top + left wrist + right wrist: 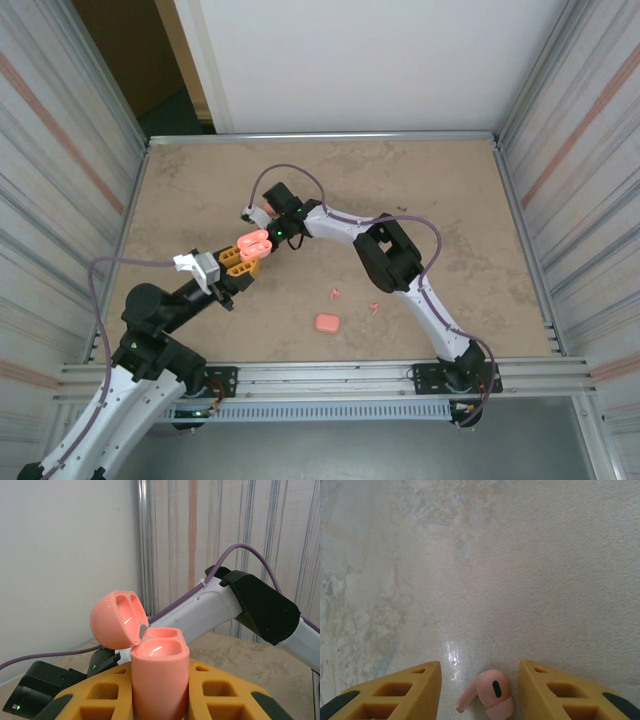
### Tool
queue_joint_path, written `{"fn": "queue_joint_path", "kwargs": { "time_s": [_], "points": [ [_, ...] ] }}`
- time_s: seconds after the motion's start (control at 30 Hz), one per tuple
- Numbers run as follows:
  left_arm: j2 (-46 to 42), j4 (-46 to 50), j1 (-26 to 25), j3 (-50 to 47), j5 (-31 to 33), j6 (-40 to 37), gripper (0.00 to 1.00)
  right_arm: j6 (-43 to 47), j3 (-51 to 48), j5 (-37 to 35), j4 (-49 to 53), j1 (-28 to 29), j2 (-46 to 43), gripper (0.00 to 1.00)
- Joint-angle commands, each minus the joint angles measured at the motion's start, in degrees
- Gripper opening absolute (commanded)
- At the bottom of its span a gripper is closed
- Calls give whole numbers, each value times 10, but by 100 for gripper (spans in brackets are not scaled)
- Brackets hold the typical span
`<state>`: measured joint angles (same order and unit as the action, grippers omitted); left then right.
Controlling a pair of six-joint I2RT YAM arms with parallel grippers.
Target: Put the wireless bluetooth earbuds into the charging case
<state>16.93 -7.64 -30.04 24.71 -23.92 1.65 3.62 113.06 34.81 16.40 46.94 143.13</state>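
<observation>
My left gripper (240,258) (160,672) is shut on a salmon-pink charging case (253,243) (159,680), held upright between its yellow fingers (227,695). The case's lid (116,619) is hinged back, and both sockets look empty. My right gripper (268,216) (480,667) hovers just behind the case, pointing down at the table, its jaws apart. One pink earbud (489,694) lies between its fingers (410,690), touching neither. Two more earbuds (335,294) (374,308) lie on the table near the front.
A second pink case (326,323), closed, lies on the beige table (440,200) near the front middle. The right arm's forearm (210,607) crosses close behind the held case. Striped walls (580,150) enclose the table on both sides.
</observation>
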Motion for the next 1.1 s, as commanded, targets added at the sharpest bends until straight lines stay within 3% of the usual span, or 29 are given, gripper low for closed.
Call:
{"fn": "queue_joint_path", "kwargs": {
  "time_s": [0.0, 0.73, 1.07],
  "points": [
    [-1, -7, -3, -2, 6, -9, 0, 25, -23, 20, 39, 11, -22, 42],
    [10, -8, -4, 1, 8, -14, 0, 39, -52, -12, 20, 13, -49, 20],
    [10, -9, -4, 0, 9, -13, 0, 18, -140, -36, -62, 11, -113, 15]
  ]
}}
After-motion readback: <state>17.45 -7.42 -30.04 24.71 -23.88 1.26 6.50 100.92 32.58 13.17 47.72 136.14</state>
